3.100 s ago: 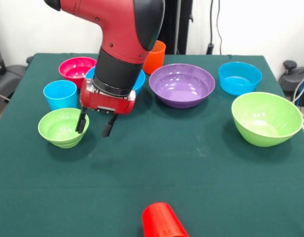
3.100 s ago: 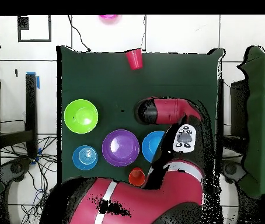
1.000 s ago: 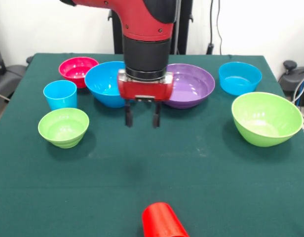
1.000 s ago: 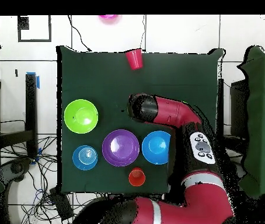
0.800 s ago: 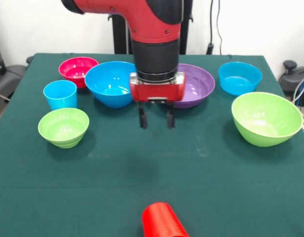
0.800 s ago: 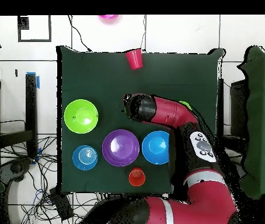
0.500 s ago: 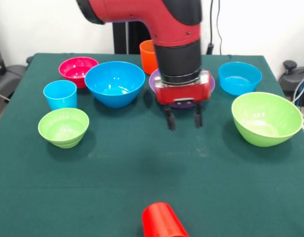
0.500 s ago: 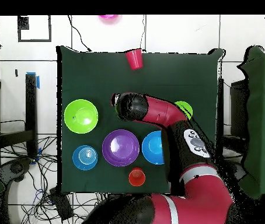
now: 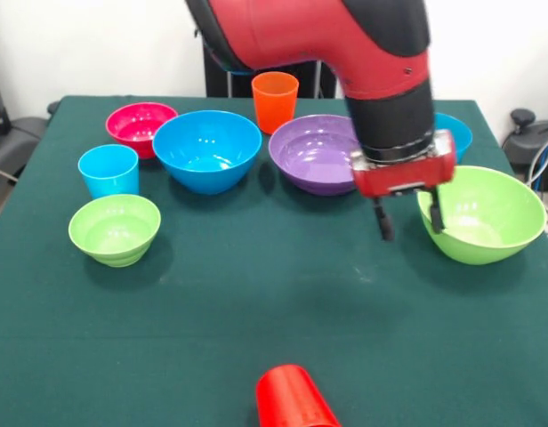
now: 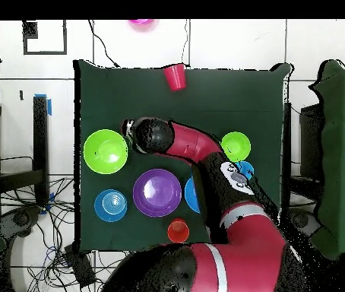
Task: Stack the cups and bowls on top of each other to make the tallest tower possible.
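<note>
My gripper (image 9: pixel 408 219) is open and empty at the left rim of the large lime green bowl (image 9: pixel 483 213), one finger over the rim and one outside it. Left of it stand the purple bowl (image 9: pixel 317 153), the large blue bowl (image 9: pixel 206 149), the crimson bowl (image 9: pixel 139 123) and the small lime green bowl (image 9: pixel 115 229). The orange cup (image 9: pixel 275 100) and the light blue cup (image 9: pixel 108 170) stand upright. The red cup (image 9: pixel 292 398) lies on its side at the near edge. A small blue bowl (image 9: pixel 459 133) is partly hidden behind the arm. No pieces are stacked.
The dark green table (image 9: pixel 256 294) holds everything. In the overhead view the arm (image 10: pixel 198 152) covers part of the large blue bowl (image 10: pixel 190 195). A hot pink bowl (image 10: pixel 140 23) lies on the floor beyond the table's near edge.
My gripper has swept, open, from the small green bowl on the left across the front of the blue and purple bowls to the large green bowl on the right. No object moved.
</note>
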You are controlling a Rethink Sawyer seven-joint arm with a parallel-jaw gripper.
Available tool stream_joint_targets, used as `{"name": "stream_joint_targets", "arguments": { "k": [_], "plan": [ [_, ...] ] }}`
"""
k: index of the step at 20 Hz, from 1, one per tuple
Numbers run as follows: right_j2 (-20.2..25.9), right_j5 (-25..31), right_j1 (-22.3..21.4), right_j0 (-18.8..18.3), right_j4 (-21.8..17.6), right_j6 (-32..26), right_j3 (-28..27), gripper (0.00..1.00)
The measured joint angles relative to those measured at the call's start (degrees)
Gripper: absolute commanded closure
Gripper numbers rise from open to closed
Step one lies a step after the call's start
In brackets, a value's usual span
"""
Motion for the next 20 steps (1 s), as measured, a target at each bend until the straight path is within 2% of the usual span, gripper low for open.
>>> {"name": "stream_joint_targets", "arguments": {
  "k": [12,20],
  "plan": [
    [5.97,-0.01,2.4,1.72,3.0,0.78,0.17,0.0],
    [5.64,-0.01,3.18,3.79,3.15,0.78,0.16,0.0]
  ]
}}
